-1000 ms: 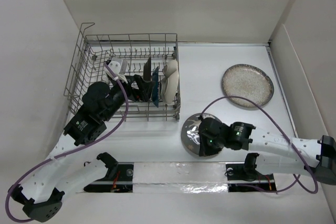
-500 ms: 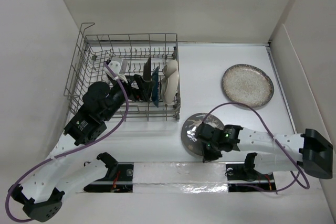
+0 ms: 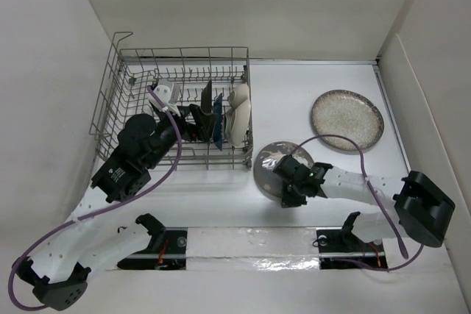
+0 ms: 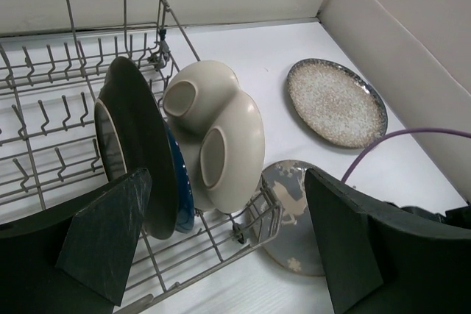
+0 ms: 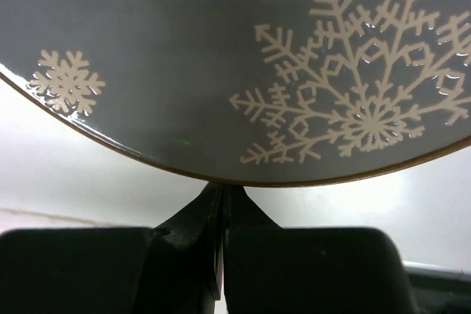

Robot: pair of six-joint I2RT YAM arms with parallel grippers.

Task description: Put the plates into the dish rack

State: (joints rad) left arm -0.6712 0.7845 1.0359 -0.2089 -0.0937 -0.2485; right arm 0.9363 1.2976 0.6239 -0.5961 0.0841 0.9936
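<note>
At the right gripper (image 5: 223,189), fingers pinched almost together push against the near rim of the grey reindeer-patterned plate (image 3: 269,166), just right of the dish rack (image 3: 184,53). The left gripper (image 4: 228,234) gapes wide above the racked plates (image 4: 221,145), holding nothing.

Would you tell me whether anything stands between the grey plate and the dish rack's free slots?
The dish rack's right wall lies between, and just inside it stand the cream sectioned plate, blue dish and a dark plate. The open left gripper hangs over the slots beyond.
</note>
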